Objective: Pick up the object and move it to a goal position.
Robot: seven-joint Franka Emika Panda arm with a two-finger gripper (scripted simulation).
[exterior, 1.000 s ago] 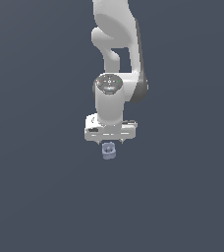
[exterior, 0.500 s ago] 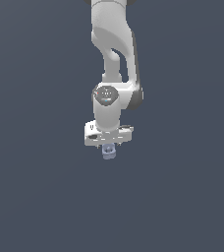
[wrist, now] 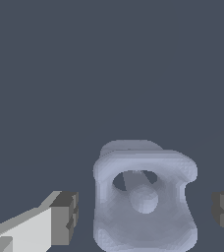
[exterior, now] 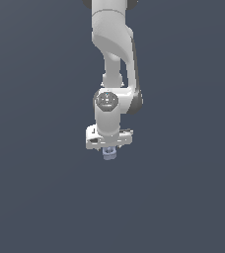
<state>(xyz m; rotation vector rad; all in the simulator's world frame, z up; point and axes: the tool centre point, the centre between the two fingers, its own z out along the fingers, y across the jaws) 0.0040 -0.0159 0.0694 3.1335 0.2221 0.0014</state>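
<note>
The end effector (wrist: 143,216) stands wide open, its dark pads (wrist: 65,216) clear of the pale blue-grey cup-like piece (wrist: 144,199) sitting between them, hollow top upward. The white arm (exterior: 115,59) rises toward 12 o'clock.

arm (exterior: 112,59): vertical, wrist pointing down | gripper (wrist: 143,211): fingers apparently spread, pads apart

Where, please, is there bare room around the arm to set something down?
The dark surface lies bare on both sides of the arm and in front. Only the spot under the gripper is taken: the cup-like piece sits between the open jaws.
</note>
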